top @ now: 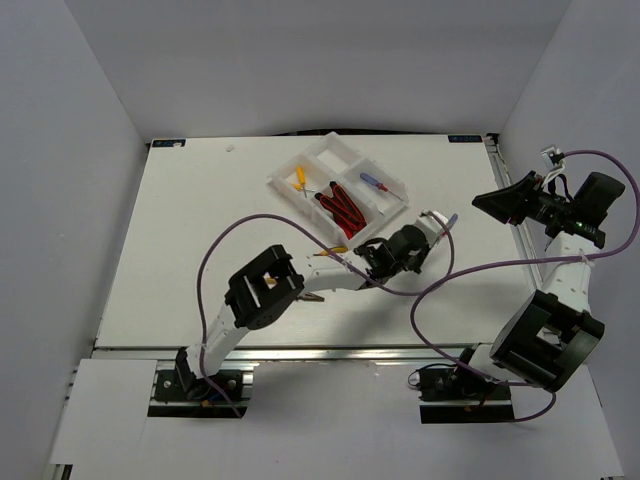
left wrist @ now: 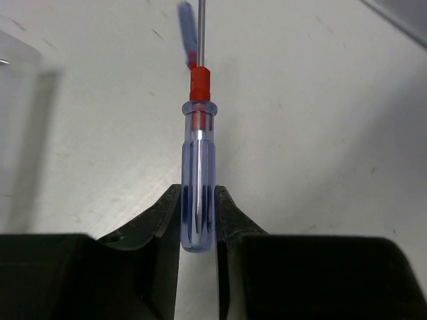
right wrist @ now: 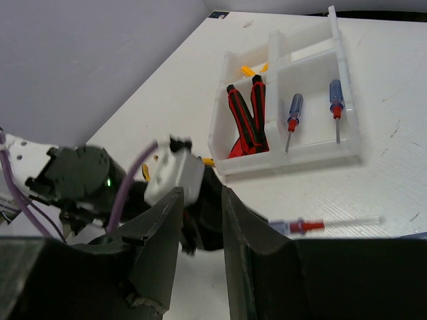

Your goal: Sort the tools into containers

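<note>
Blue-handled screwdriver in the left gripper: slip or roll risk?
Likely slippery: the screwdriver has a glossy clear-blue handle, and the left gripper pinches only its butt end. Probably stiff and light, given the thin metal shaft and small plastic handle. The roundish handle could roll on the flat table if released.

Bright even light, perhaps slightly blurred.

The screwdriver [left wrist: 198, 193] is clamped at the butt of its clear blue handle by the left gripper [left wrist: 199, 200], with a black finger [left wrist: 160, 220] pressed against each side. The red collar [left wrist: 199, 83] and thin metal shaft [left wrist: 201, 33] are pointed straight away, up to the top edge. A blurred blue shape [left wrist: 186, 30] is seen just left of the shaft. The white table [left wrist: 320, 133] is seen beneath, faintly scuffed.
</note>
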Available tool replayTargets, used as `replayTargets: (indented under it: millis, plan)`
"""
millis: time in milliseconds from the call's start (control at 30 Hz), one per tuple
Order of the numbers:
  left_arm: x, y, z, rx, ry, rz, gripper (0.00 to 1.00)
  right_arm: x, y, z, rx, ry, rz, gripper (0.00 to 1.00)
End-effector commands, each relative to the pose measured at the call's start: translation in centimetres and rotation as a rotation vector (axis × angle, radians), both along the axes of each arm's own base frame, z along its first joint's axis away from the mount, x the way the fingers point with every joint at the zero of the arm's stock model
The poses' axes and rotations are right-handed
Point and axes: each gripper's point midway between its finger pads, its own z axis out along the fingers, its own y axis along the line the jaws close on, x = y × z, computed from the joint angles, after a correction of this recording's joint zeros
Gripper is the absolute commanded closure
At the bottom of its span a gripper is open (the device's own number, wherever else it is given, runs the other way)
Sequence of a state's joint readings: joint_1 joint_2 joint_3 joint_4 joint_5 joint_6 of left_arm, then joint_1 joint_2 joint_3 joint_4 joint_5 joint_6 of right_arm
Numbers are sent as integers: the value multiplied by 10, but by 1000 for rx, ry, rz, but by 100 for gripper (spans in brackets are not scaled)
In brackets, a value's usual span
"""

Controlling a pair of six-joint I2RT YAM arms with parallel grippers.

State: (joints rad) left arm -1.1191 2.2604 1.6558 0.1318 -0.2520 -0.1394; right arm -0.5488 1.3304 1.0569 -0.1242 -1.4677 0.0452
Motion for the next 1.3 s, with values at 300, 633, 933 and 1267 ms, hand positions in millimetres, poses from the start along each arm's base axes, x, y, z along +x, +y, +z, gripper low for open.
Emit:
replayTargets:
  millis: [300, 633, 933, 1267]
  plan:
    - [157, 108, 81, -493, 80, 512, 100, 4, 0, 13, -39, -59, 0, 64]
    - [201, 119, 88, -495, -22, 694, 100, 4, 2, 9, -35, -53, 8, 64]
    - [211, 119, 74, -620, 88, 826, 100, 7, 2, 4, -27, -39, 13, 64]
    - [208, 98, 64, -663, 191, 773, 81, 7, 2, 4, -31, -41, 10, 64]
